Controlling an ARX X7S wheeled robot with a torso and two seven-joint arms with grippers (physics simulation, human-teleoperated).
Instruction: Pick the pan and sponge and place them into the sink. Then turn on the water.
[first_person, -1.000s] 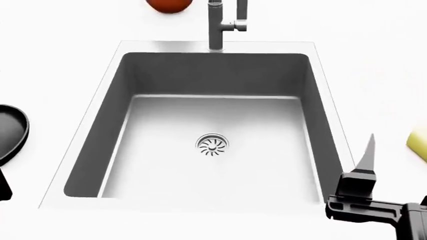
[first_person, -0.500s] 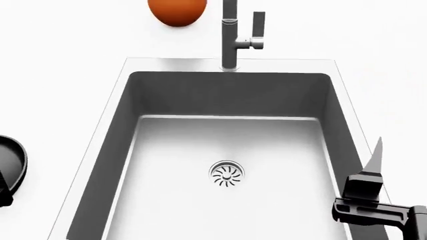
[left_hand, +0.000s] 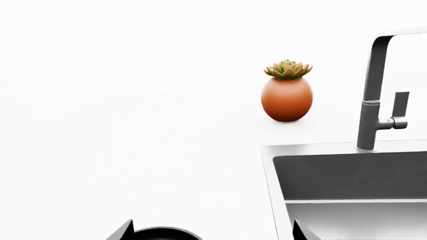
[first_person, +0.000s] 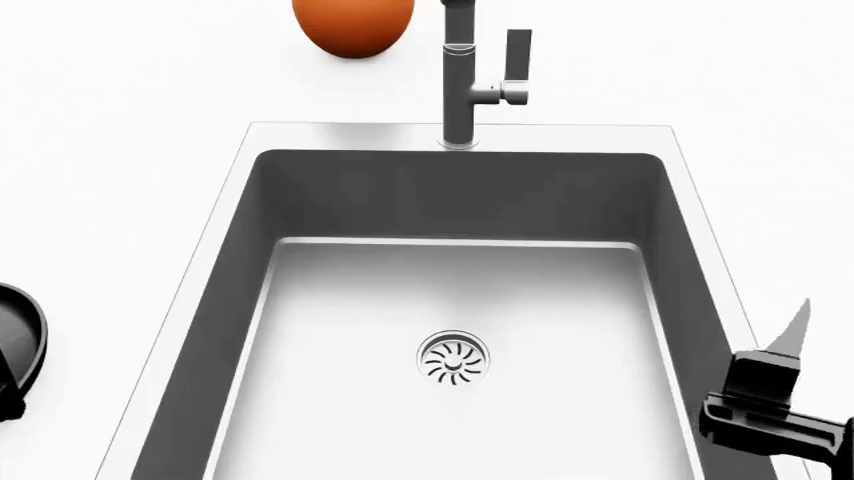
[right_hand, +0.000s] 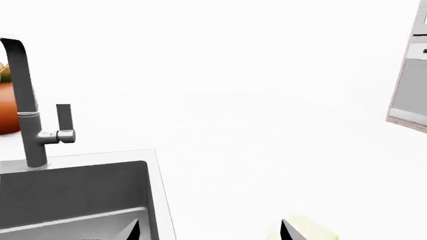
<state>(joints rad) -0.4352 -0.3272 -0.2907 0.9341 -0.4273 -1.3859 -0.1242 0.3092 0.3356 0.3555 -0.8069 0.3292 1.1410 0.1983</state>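
Over the last second the head view shifted: the sink (first_person: 454, 330) sat lower and nearer, empty. The pan (first_person: 16, 350) stayed at 9 o'clock on the desk; the sponge (right_hand: 303, 229) (wrist view only) lay between the right claw's (right_hand: 210, 231) parted tips. Left claw (left_hand: 212, 232) also apart. Nothing grasped yet.
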